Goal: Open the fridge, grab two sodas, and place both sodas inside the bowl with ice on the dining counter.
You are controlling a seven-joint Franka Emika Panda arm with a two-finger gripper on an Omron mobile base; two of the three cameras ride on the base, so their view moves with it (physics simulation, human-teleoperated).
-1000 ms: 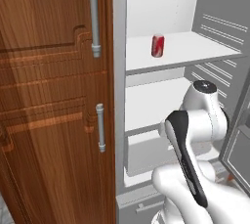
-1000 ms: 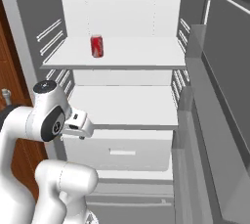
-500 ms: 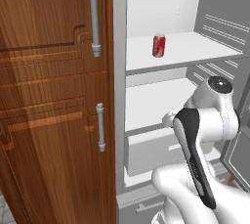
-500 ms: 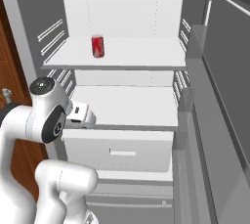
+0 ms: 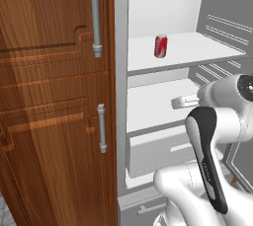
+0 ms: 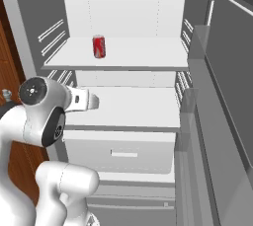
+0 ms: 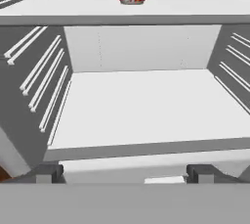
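One soda (image 5: pixel 160 46) stands upright on the upper shelf (image 6: pixel 143 55) of the fridge (image 5: pixel 121 87), whose door (image 6: pixel 232 96) is swung wide to the right; I can see no second can from here. The gripper (image 7: pixel 125 173) sits low, level with the front edge of the middle shelf (image 7: pixel 146 105), jaws spread wide with nothing between them, pointing straight into the cavity. In the hand view the soda is at the very top of the picture, near the centre line and well above the fingertips (image 7: pixel 49 173).

Risks as I judge them:
- going straight forward puts the hand into the bare middle shelf, or knocks its front lip, since the can is a level higher
- lifting too close to the fridge could catch the edge of the upper shelf from below
- the can is light and stands free; a finger brushing its side before the close would tip or roll it toward the back wall
- approaching off-centre means one finger hits the can first and shoves it sideways
- the arm's elbow sits near the open door and the wooden cabinet (image 5: pixel 54 96), so a wide swing might clip either
- the second can may be on a door shelf or out of sight, so the search could stall

The drawer (image 6: pixel 123 153) below is shut and out of the way
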